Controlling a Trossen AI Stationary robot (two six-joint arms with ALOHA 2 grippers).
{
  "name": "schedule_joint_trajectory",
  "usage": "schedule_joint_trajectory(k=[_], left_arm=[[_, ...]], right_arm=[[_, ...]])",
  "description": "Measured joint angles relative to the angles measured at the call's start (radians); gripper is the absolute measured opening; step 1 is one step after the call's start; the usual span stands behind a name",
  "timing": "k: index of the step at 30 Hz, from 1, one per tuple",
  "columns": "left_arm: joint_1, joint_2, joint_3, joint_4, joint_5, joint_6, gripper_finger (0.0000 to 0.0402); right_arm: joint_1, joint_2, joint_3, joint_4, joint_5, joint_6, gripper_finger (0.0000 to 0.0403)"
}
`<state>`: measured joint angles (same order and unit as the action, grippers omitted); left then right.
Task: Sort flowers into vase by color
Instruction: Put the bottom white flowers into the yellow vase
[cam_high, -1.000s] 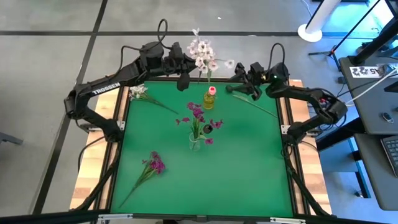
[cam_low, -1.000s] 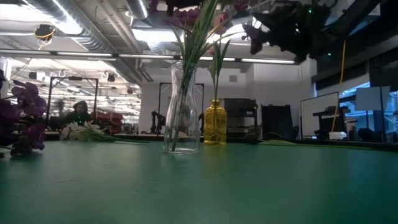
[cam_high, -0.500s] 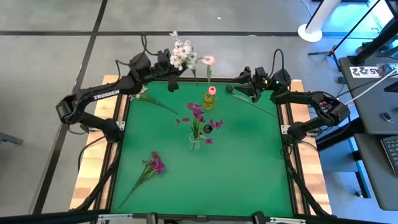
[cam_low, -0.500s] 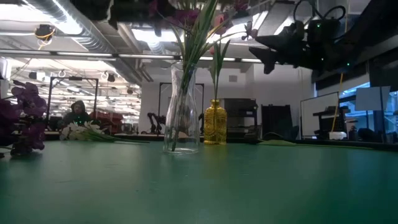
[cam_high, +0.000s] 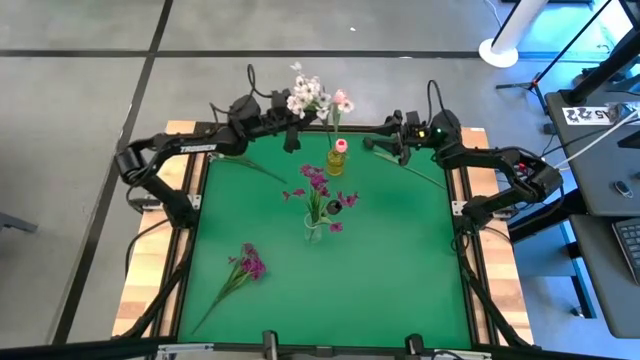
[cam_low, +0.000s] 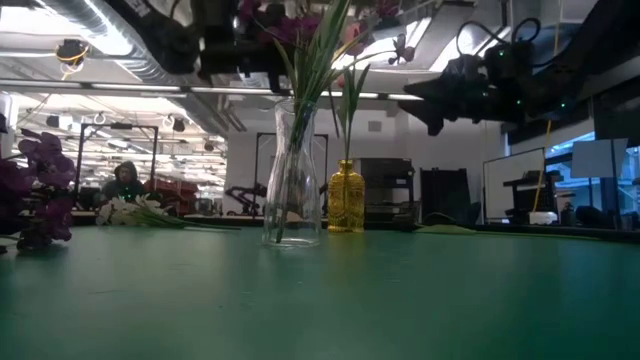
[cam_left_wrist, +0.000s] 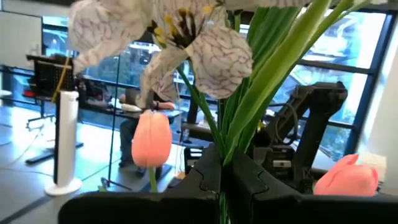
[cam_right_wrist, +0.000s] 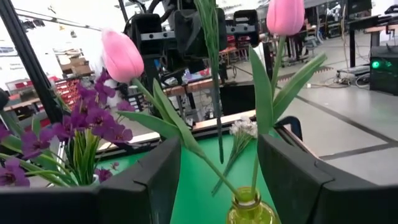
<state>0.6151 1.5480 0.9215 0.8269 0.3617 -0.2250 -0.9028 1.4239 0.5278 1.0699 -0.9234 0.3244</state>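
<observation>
While the left gripper (cam_high: 292, 122) is clamped on a white-pink sprig (cam_high: 306, 96) held just beside the yellow vase (cam_high: 336, 160), it should lower the stem straight into the neck (already holding a pink tulip (cam_high: 342, 101)). The right gripper (cam_high: 385, 146) waits nearby, fingers apart, empty. Purple flowers (cam_high: 319, 186) fill the clear vase (cam_high: 314, 228).

Near half of the green mat (cam_high: 390, 270) lies open. Two vases (cam_high: 315, 228) (cam_high: 336, 160) block the centre; loose sprigs (cam_high: 243, 268) (cam_high: 228, 152) line its left side.
</observation>
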Motion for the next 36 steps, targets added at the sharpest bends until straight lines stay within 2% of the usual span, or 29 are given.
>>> schedule_joint_trajectory(k=[5,19,27,36], left_arm=[[-0.002,0.04,0.0,0.056,0.026,-0.029,0.0],[-0.01,0.121,0.002,0.085,0.016,-0.001,0.0],[-0.025,0.123,0.002,0.122,-0.028,0.051,0.0],[-0.026,0.123,0.002,0.102,-0.03,0.078,0.0]], right_arm=[[0.0,0.0,0.0,-0.015,0.0,-0.017,0.0211],[0.0,0.0,0.0,-0.034,-0.001,-0.023,0.0211],[0.0,0.0,0.0,-0.057,-0.003,-0.024,0.0211],[0.0,0.0,0.0,-0.096,-0.003,-0.054,0.0211]])
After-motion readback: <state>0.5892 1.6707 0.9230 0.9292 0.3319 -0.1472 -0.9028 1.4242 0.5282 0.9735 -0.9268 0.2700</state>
